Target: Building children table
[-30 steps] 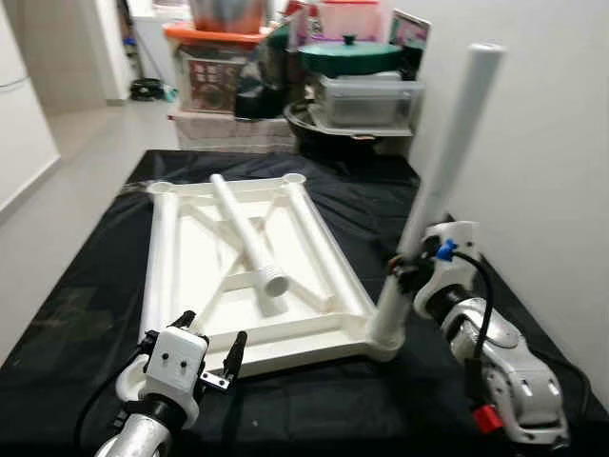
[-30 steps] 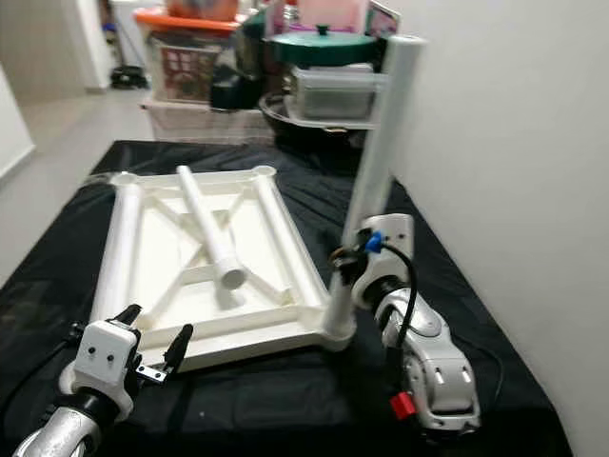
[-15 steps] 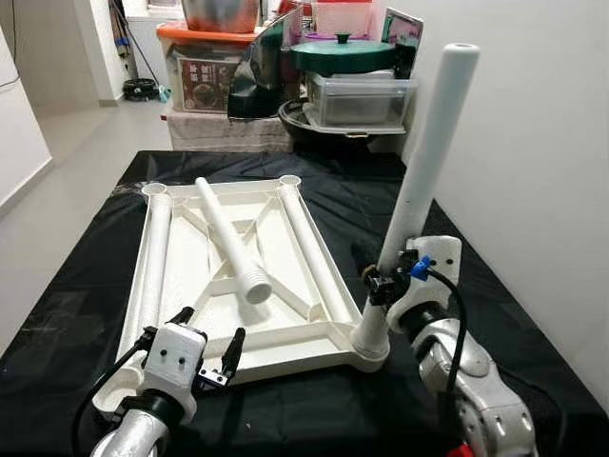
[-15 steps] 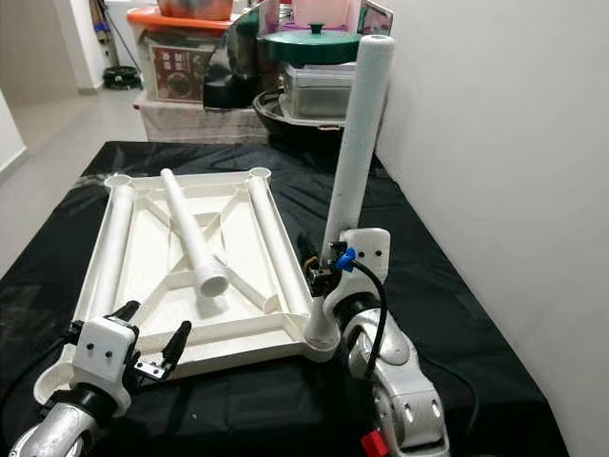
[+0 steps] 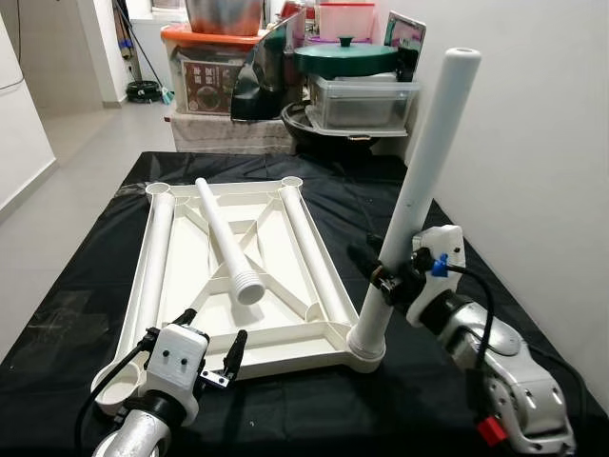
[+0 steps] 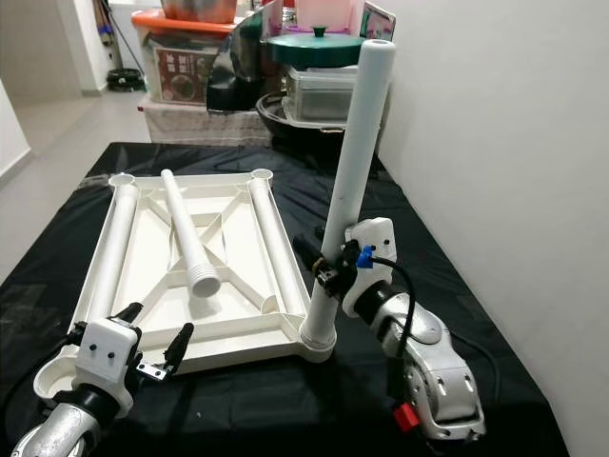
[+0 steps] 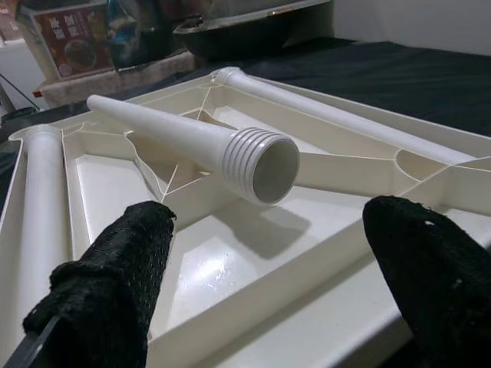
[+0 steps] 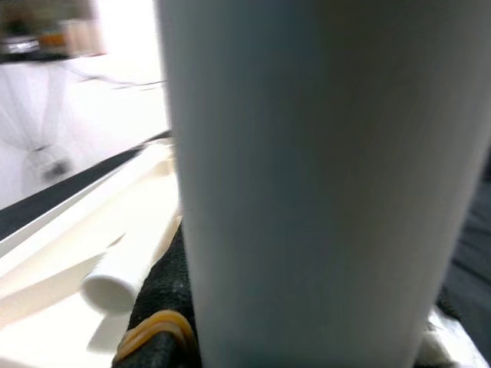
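1. Since a moment ago, the right gripper [image 5: 388,279] has slid its arm out to the right, and the leg [image 5: 416,194] between its fingers leans a bit more.
2. That gripper is open around the leg, low down. The leg's bottom sits in the near right corner hole of the table top [image 5: 181,255].
3. The table top lies upside down on the black cloth [image 5: 86,295]. Two more legs lie flat along its left and right sides.
4. One loose leg [image 5: 225,239] lies across the middle, with its ridged end pointing near.
5. The left gripper [image 5: 207,335] hangs at the near left edge of the table top. Its fingers [image 7: 115,284] are spread wide and hold nothing.
6. What could go wrong: the standing leg tilts to the right. If it is pushed or turned while tilted, it may jam or pop out of the hole.
7. The table top could also slide on the cloth, since nothing holds it down.
8. The boxes [image 5: 211,65] far off have labels, but the writing is too small to read.
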Controlling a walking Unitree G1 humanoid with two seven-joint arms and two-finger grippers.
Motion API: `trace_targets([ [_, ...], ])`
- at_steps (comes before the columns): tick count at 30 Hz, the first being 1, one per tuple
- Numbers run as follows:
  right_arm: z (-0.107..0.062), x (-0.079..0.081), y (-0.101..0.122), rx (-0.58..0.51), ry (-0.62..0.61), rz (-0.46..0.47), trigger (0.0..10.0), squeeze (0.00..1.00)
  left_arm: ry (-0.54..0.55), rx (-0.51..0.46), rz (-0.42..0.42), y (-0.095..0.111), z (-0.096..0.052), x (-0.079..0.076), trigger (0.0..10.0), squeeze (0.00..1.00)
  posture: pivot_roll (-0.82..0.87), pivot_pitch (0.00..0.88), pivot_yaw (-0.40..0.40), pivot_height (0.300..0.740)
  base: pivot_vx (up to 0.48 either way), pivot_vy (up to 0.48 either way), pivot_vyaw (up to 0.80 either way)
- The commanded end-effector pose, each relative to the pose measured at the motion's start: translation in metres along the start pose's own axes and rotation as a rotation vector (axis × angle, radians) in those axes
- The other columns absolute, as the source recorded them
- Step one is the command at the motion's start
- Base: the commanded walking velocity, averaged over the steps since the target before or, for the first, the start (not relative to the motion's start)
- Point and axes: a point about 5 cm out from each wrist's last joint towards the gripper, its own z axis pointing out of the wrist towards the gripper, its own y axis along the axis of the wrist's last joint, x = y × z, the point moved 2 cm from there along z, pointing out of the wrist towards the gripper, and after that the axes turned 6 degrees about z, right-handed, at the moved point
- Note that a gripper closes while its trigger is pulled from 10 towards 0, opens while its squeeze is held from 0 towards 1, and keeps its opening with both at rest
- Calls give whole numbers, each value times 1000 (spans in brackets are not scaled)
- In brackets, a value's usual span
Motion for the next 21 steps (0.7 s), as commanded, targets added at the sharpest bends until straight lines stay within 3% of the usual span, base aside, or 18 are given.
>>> trace_targets([
  [1,-3,-20,-20,77,-212,55,0,0,-6,18,0,-5,-1,-2,10000,0,111,0,-86,740,0,0,0],
  [3,-5,-22,-24,51,-385,138,0,0,-5,19,0,-5,-1,-2,10000,0,109,0,-85,740,0,0,0],
  [5,-5,-14,-25,45,-396,154,0,0,-6,19,0,-5,-1,-3,10000,0,109,0,-82,740,0,0,0],
  [6,-5,-4,-26,42,-369,150,10000,0,-8,19,0,-5,0,-3,10000,0,105,0,-78,740,0,0,0],
  [9,-4,12,-27,38,-296,134,10000,0,-13,18,0,-5,1,-4,10000,0,100,0,-76,740,0,0,0],
  [13,-4,15,-28,31,-263,141,10000,0,-20,17,1,-5,2,-5,10000,0,98,0,-76,740,0,0,0],
  [14,-2,11,-24,28,-196,127,10000,1000,-22,16,-1,-6,4,-4,10000,0,94,0,-76,740,0,0,0],
  [16,2,11,-21,46,-106,116,10000,1000,-23,15,-3,-6,5,-5,10000,0,94,0,-76,740,0,0,0],
  [17,2,16,-18,60,4,130,10000,0,-24,15,-6,-6,5,-6,10000,0,91,0,-76,740,0,0,0],
  [19,-1,22,-15,79,150,140,10000,0,-25,15,-8,-6,5,-6,10000,0,91,0,-76,740,0,0,0],
  [20,-1,22,-15,79,150,140,10000,0,-25,15,-8,-6,5,-6,10000,0,91,0,-76,740,0,0,0],
  [21,-5,24,-15,98,234,86,10000,0,-26,15,-9,-7,5,-7,10000,0,92,0,-77,740,0,0,0],
])
